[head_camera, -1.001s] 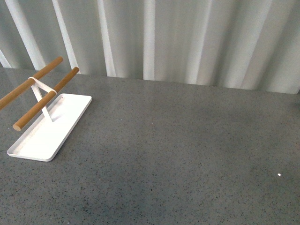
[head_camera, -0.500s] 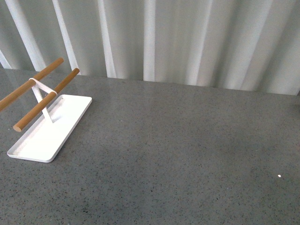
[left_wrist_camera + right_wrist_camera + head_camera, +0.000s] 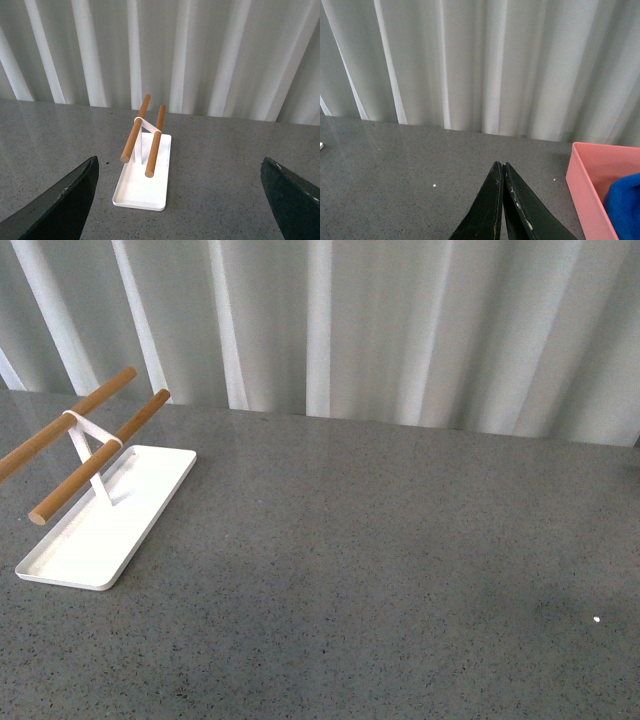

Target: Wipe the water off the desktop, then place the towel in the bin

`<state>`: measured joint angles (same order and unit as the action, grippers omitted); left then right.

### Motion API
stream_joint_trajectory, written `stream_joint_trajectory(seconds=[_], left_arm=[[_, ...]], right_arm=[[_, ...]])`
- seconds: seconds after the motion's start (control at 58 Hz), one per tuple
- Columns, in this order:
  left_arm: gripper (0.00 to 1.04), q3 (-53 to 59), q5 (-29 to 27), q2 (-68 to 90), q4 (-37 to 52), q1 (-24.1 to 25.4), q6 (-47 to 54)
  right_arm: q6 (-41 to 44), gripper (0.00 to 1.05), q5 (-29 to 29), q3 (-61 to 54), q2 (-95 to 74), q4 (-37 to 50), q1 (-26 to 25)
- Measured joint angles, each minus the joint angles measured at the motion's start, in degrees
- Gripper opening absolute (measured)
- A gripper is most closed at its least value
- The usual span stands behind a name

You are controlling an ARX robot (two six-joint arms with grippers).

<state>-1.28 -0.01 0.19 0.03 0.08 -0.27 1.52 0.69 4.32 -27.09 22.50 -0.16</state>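
While bright blue microfibre towel point(image 3: 625, 202) lies in pink plastic bin point(image 3: 592, 182), right gripper point(image 3: 503, 200) pressed together, empty; left gripper point(image 3: 182, 192) spread wide above speckled dark grey desktop point(image 3: 400, 560).

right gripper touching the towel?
Apart. Right wrist view: the shut right gripper sits over bare desktop, with the towel off to one side in the pink bin.

A staged test bench rather than a home: a bare, dark grey speckled stone counter point(image 3: 400, 560) whose far edge meets plain white pleated curtains point(image 3: 400, 320), no room furnishings visible.
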Motion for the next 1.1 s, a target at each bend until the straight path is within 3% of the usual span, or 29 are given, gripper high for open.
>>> stream_joint_trajectory(seconds=[0.811, 0.932, 1.104], left_arm=[[0.98, 0.00, 0.00, 0.00, 0.00, 0.00, 0.00], [0.98, 0.00, 0.00, 0.00, 0.00, 0.00, 0.00], [0.98, 0.00, 0.00, -0.07, 0.00, 0.00, 0.00]], right_arm=[[-0.52, 0.03, -0.26, -2.99, 16.98, -12.20, 0.00], [-0.57, 0.03, -0.42, -2.99, 24.85, -21.94, 0.02], [-0.74, 0.03, -0.44, -2.99, 26.84, -22.43, 0.02]])
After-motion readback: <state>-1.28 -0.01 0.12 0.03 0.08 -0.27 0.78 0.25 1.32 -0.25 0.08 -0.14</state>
